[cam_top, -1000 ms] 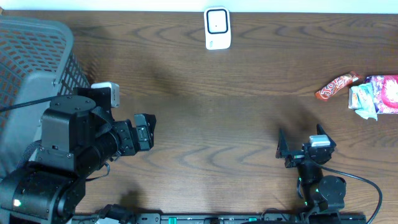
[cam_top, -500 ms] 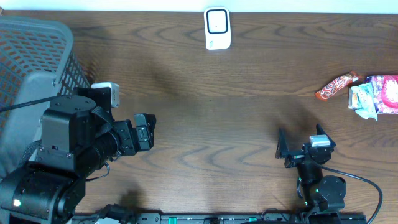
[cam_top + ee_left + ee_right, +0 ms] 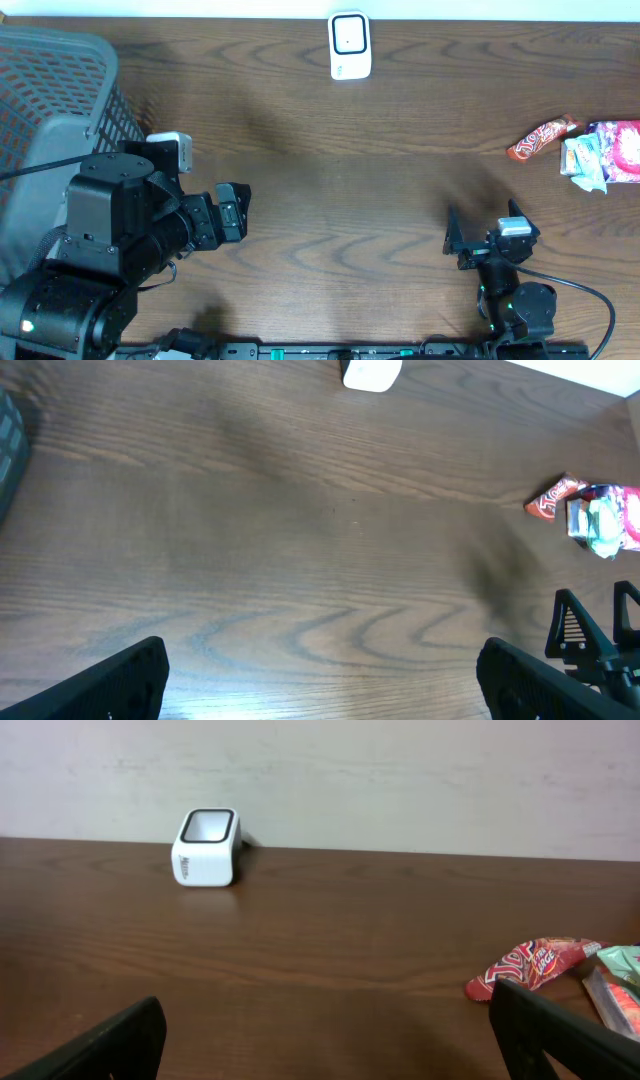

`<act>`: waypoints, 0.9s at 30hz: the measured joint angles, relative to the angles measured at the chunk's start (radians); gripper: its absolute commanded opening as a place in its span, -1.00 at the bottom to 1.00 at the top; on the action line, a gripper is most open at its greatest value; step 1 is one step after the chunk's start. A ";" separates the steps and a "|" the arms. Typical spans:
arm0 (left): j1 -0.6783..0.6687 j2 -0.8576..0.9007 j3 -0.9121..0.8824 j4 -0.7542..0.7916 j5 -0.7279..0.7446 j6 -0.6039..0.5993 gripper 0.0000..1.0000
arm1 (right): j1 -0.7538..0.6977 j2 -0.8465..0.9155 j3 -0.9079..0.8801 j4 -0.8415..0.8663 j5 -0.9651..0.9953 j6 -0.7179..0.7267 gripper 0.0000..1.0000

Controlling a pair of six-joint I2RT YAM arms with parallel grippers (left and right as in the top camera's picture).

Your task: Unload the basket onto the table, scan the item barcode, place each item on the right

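A red candy wrapper (image 3: pixel 541 138) lies at the table's right edge beside a pile of pale and pink snack packets (image 3: pixel 603 155). The white barcode scanner (image 3: pixel 350 45) stands at the far middle of the table. My left gripper (image 3: pixel 232 212) hovers open at the left, far from the items, with only bare wood between its fingers in the left wrist view (image 3: pixel 320 680). Near the front right, my right gripper (image 3: pixel 485 228) is open and empty. Its wrist view has the scanner (image 3: pixel 207 847) far left and the red wrapper (image 3: pixel 530 963) just beyond its right finger.
A grey mesh basket (image 3: pixel 50 120) fills the left end of the table, partly under my left arm. A pale wall runs behind the scanner. The left wrist view also takes in the right gripper (image 3: pixel 595 630) and the snack pile (image 3: pixel 600 520).
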 measured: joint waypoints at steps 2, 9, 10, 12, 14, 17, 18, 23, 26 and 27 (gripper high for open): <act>0.000 0.000 0.000 0.000 0.000 0.000 0.96 | 0.000 0.000 0.000 0.000 0.000 0.001 0.99; 0.000 0.000 0.000 0.000 0.000 0.000 0.96 | 0.000 0.000 0.000 0.000 0.000 0.001 0.99; 0.000 0.000 0.000 0.000 0.000 0.000 0.96 | 0.000 0.000 0.000 0.000 0.000 0.001 0.99; 0.000 0.000 0.000 0.000 0.000 0.000 0.96 | 0.000 0.000 0.000 0.000 0.000 0.002 0.98; 0.000 0.000 0.000 0.000 0.000 0.000 0.96 | 0.000 0.000 0.000 0.000 0.000 0.003 0.98; 0.000 0.000 0.000 0.000 0.000 0.000 0.96 | 0.000 0.000 0.000 0.000 0.000 0.003 0.98; 0.000 0.000 0.000 -0.001 0.000 0.000 0.96 | 0.000 0.000 0.000 0.000 0.000 0.003 0.98; 0.000 -0.007 -0.004 -0.061 -0.012 0.004 0.96 | 0.000 0.000 0.000 0.000 0.000 0.003 0.99; 0.000 -0.044 -0.067 -0.026 -0.016 0.030 0.96 | 0.000 0.000 0.000 0.000 0.000 0.003 0.98; 0.000 -0.063 -0.104 0.007 -0.018 0.046 0.96 | 0.000 0.000 0.000 0.001 0.000 0.003 0.98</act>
